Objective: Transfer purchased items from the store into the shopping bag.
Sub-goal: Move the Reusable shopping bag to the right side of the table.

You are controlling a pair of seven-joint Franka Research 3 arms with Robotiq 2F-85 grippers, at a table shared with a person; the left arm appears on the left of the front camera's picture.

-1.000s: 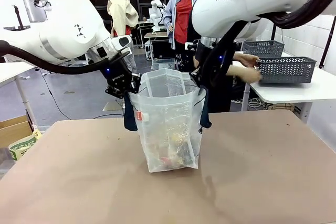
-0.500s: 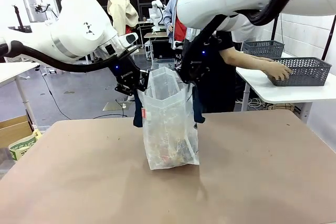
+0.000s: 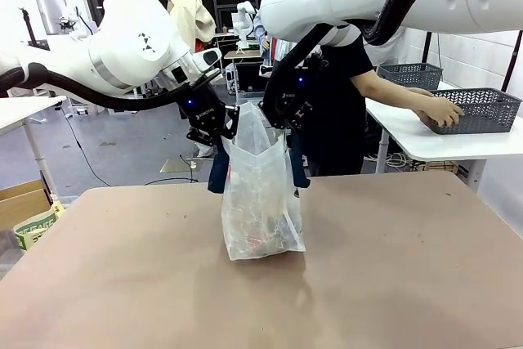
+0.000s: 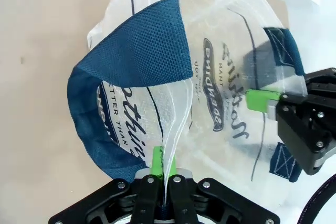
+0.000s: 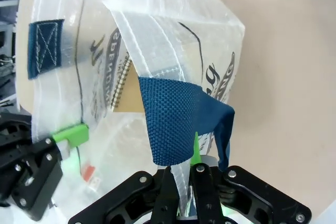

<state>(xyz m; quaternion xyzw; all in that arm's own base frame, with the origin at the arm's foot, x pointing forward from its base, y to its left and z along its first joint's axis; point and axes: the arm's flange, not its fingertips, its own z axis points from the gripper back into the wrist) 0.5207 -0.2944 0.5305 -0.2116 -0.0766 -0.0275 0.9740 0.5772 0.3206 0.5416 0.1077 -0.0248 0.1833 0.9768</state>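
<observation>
The shopping bag (image 3: pixel 260 202) is standing upright near the middle of the brown surface (image 3: pixel 392 275), with both arms holding it at the top. The left end effector (image 4: pixel 164 174) is clamping its fingers fully together on the thin film of one rim, beside a navy strap handle (image 4: pixel 131 61). The right end effector (image 5: pixel 181 182) is pinching the opposite rim in the same way. The two rims are sitting near each other, so the mouth is looking narrow rather than spread. The purchased items (image 3: pixel 265 239) are showing through the translucent wall as a dim cluster at the bottom of the bag. In the right wrist view, one is reading as a tan flat item with a wire-bound edge (image 5: pixel 128 85). The dark grey basket (image 3: pixel 478 108) is resting on a white side table, well apart from the bag, with a person's hand (image 3: pixel 441 112) lying on it. Its contents are not discernible. Judged from this, the transfer is appearing largely complete. The bag is looking whitish, creased and limp, and is carrying dark print.
</observation>
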